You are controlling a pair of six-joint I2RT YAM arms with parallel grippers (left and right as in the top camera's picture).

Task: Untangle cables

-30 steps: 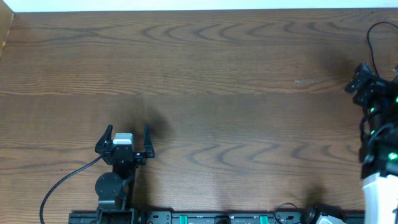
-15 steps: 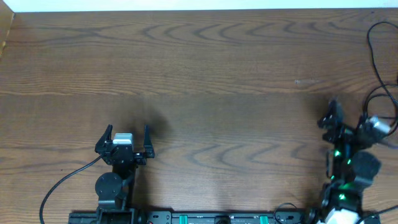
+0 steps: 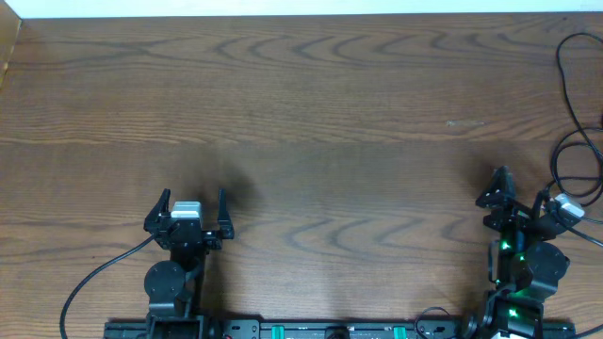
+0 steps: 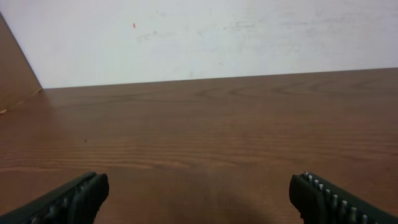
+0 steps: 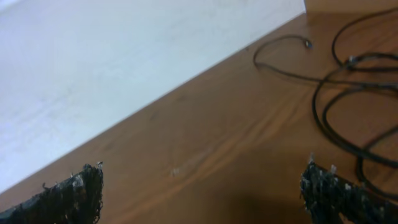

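Observation:
A thin black cable lies in loose loops at the far right edge of the table. In the right wrist view its loops lie ahead and to the right, with a small plug end near the wall. No white cable shows. My right gripper is open and empty near the front right, short of the cable; its fingers stand wide apart in the right wrist view. My left gripper is open and empty at the front left, far from the cable, over bare wood.
The wooden table ends at a white wall along the back. A thick black arm cable curves at the front left. The arm bases and a rail line the front edge.
My right arm has swung from the far right edge back toward the front and is still moving toward its base, gripper open. The left arm has not moved.

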